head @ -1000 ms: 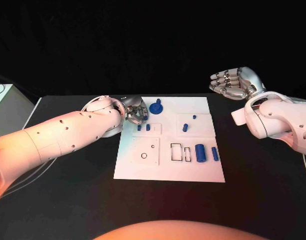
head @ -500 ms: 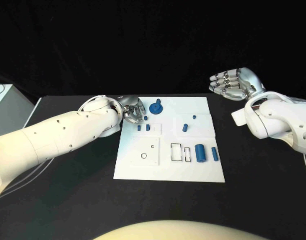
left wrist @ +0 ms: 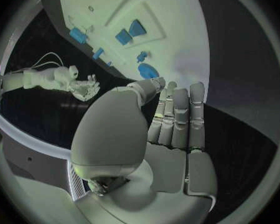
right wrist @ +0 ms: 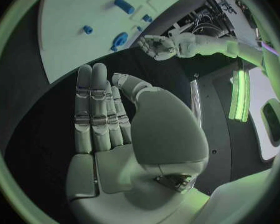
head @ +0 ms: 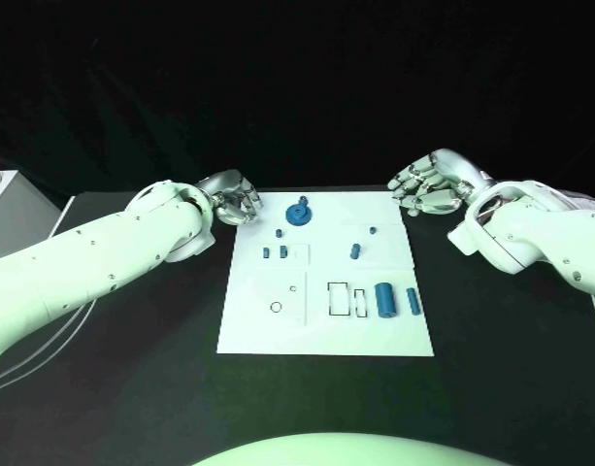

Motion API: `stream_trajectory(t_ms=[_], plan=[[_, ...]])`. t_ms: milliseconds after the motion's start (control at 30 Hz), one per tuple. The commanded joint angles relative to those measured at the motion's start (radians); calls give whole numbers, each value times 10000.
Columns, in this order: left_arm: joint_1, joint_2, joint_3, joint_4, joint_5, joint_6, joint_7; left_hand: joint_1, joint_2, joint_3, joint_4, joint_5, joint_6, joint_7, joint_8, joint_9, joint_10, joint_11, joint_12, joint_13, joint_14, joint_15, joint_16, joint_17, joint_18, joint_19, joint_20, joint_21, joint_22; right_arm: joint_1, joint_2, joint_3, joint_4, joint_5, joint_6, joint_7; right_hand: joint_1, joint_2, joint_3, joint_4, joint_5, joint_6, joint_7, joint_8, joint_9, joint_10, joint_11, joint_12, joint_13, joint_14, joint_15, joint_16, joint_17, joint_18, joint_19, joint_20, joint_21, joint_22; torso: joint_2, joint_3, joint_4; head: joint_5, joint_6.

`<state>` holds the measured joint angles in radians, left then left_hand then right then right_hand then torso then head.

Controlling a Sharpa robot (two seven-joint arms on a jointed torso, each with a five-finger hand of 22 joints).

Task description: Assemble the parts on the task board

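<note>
The left hand has moved off the task board and now hovers just off its far left corner, fingers straight, close together, holding nothing. The right hand has edged toward the far right corner, equally empty. The blue parts lie on the board, so assembly seems barely begun.

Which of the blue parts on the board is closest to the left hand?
The round, disc-shaped blue part at the board's far edge. It lies just beside the left hand, while the smaller blue pieces and the two long cylinders sit farther down the white task board.
</note>
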<state>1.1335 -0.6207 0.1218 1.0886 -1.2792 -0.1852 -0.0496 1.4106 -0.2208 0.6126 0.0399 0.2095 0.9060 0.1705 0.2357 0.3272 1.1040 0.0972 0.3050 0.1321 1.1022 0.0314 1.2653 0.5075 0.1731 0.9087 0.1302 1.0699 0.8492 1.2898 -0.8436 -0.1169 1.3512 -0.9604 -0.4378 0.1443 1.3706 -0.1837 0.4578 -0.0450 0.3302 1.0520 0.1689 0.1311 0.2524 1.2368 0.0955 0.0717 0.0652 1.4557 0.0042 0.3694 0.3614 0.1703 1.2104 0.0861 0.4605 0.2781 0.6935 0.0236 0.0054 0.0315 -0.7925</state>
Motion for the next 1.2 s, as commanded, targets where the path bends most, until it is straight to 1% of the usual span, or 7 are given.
stream_trajectory(t_ms=[33, 233, 333, 400, 733, 967, 1200], plan=[[-3, -182, 95, 22, 2694, -707, 2085, 179, 238, 3, -177, -34, 126, 112, 103, -2, -68, 114, 203, 122, -417, 52, -431, -431, 108, -292, 33, -273, -216, -58, 49, 1, -31, -2592, 905, -841, -41, -13, -26, 21, -75, 144, -90, -26, -44, 391, -152, 14, 49, 469, -130, 716, 516, 85, 174, -136, 648, 445, 2, 6, -25, -174, 72], [-220, -835, 323, 629, 5806, -366, 3300, 121, 309, -422, -228, -66, 27, 168, 135, -88, -504, 188, 513, 314, -999, 155, -1062, -744, 93, -765, 146, -715, -393, -178, 177, -15, -62, -4345, 1145, -1537, -266, -236, 540, 202, -77, 395, -235, -97, -51, 834, -353, -75, 94, 465, -329, 4689, 3484, 53, 420, -176, 2338, 1837, 10, -5, -13, -245, 75], [-400, -1227, 440, 1120, 7358, -85, 3647, 30, 329, -561, -162, -75, -6, 170, 150, -102, -601, 213, 577, 345, -1004, 177, -1105, -774, 100, -774, 174, -818, -458, -235, 274, -31, -82, -5015, 1086, -1881, -379, -370, 836, 337, -122, 368, -244, -111, 20, 720, -318, -98, 82, 575, -277, 7777, 6486, -392, 1406, -148, 5052, 5083, 17, -1, -19, -306, 85], [-529, -1464, 497, 1451, 8214, 75, 3800, -59, 324, -691, -96, -80, -29, 164, 168, -109, -653, 214, 634, 371, -989, 185, -1112, -784, 105, -752, 191, -911, -525, -278, 332, -38, -98, -5363, 1007, -2071, -405, -416, 945, 387, -140, 346, -223, -108, 61, 600, -279, -92, 57, 545, -238, 8290, 6931, -451, 1509, -118, 5454, 5566, 13, -4, 0, -348, 100], [-1175, -2249, 868, 2793, 10211, 548, 4158, -412, 200, -1199, 240, -86, -144, 150, 236, -146, -845, 217, 839, 451, -958, 212, -1117, -799, 108, -567, 239, -1361, -864, -397, 754, -65, -344, -5948, 769, -2672, -587, -601, 1192, 610, -129, 131, -100, -156, 157, -110, -94, -96, 3, 533, -82, 9261, 7744, -767, 2094, 31, 7153, 7673, -15, -27, 34, -393, 62], [-1318, -2395, 915, 3150, 10207, 613, 4346, -654, 13, -1602, 568, -94, -375, 151, 200, -208, -997, 239, 943, 486, -933, 236, -1087, -787, 107, -395, 266, -1677, -1108, -486, 1129, -99, -705, -6019, 967, -2843, -709, -752, 1183, 718, -247, -37, -96, -210, 183, -329, -58, -104, 1, 497, -41, 9420, 7796, -903, 2346, 76, 7849, 8548, -5, -35, 76, -401, 70], [-1363, -2456, 926, 3304, 10196, 658, 4360, -609, 38, -1635, 605, -81, -381, 166, 216, -211, -1029, 244, 968, 494, -925, 235, -1078, -783, 109, -349, 265, -1734, -1154, -550, 1354, -121, -844, -5985, 1132, -2784, -764, -813, 1150, 783, -351, -79, -98, -209, 211, -451, -42, -98, 7, 473, -23, 9491, 7810, -918, 2363, 99, 7967, 8691, 7, -23, 2, -338, 66]])
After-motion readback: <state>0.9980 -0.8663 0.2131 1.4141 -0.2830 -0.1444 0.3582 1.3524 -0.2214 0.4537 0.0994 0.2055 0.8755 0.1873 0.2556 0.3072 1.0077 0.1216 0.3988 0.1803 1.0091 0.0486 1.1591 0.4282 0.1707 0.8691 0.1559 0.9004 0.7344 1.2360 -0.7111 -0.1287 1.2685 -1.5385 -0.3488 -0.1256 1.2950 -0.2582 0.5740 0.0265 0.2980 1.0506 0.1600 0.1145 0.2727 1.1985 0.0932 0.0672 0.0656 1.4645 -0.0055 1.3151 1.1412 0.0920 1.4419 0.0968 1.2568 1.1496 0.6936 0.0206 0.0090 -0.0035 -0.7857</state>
